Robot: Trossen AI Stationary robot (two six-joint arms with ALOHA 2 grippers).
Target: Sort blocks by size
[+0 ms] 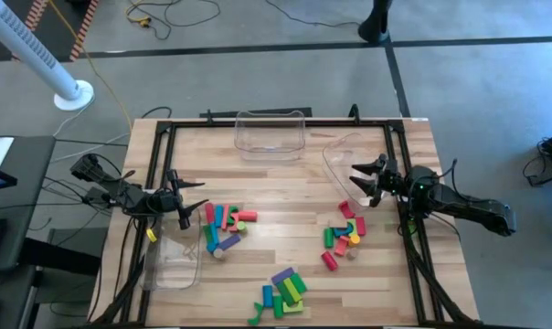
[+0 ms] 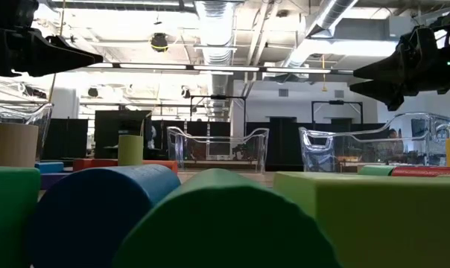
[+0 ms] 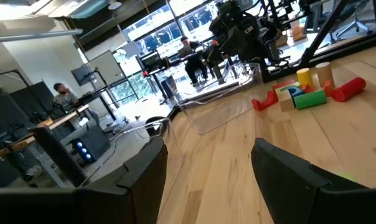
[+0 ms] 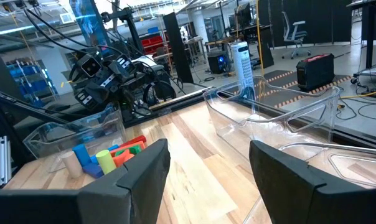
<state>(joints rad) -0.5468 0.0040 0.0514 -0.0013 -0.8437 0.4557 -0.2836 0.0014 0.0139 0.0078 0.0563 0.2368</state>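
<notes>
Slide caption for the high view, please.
Both arms wait with open claws, left and right, above three unsorted piles of blocks and clear bins.

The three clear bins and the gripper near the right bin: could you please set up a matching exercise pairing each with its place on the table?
Things:
1. far bin
2. left bin
3. right bin
4. right gripper

Places:
A. near left corner area, beside the left arm
B. middle of the far edge
C. far right, lying at an angle
D. open, beside the angled bin

Pairs: 1-B, 2-A, 3-C, 4-D
</notes>
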